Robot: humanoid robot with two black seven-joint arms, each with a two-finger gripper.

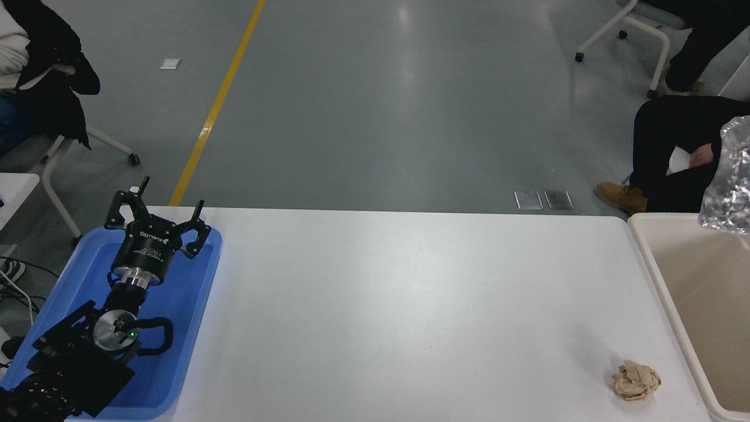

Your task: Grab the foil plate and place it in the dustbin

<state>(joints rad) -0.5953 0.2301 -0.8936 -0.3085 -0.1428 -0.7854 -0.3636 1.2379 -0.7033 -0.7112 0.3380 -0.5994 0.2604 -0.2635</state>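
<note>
One wide white counter (410, 305) has the cream dustbin (650, 264) beside its right edge. Above the dustbin's far corner hangs the foil plate (729, 176), mostly out of frame: probably light, flimsy, easily crushed, best pinched by its rim. The right hand is unseen; the left hand (158, 214), parked over the blue tray (193, 328), is spread wide.

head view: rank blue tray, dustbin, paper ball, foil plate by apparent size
1. Blue tray, partly covered by the parked left arm.
2. Dustbin, cut off by the frame, so its rank against the tray is unsure.
3. Foil plate, only a sliver showing at the right edge.
4. Paper ball, smallest.
</note>
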